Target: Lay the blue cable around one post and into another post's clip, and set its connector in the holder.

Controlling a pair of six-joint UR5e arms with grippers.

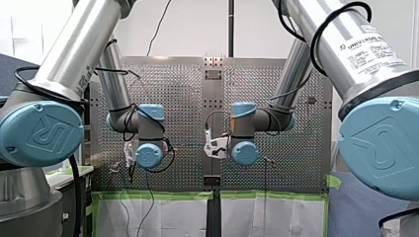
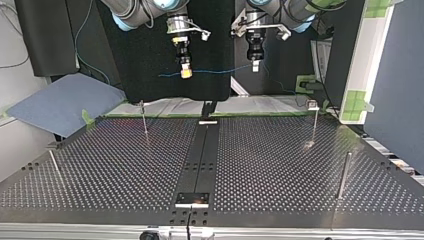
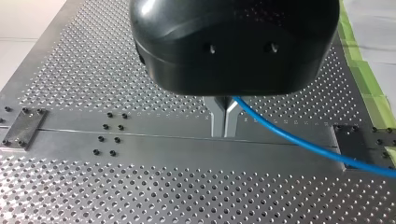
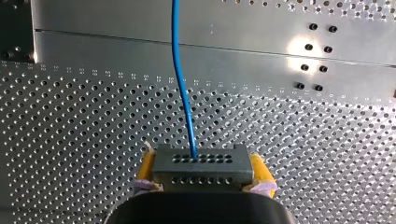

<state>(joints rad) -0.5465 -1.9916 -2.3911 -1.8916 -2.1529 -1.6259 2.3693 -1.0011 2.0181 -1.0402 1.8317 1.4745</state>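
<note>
The blue cable hangs stretched in the air between my two grippers, high above the perforated table. In the top view my right gripper with yellow pads is at the left and my left gripper at the right. The right wrist view shows my right gripper shut on the dark grey connector, with the cable leaving its face. In the left wrist view my left gripper has its metal fingers shut on the cable, which runs off to one side.
Thin posts stand on the table: one at the far left, one with a clip on top at the far right, a plain one at the near right, a leaning one at the near left. A small plate sits on the centre rail.
</note>
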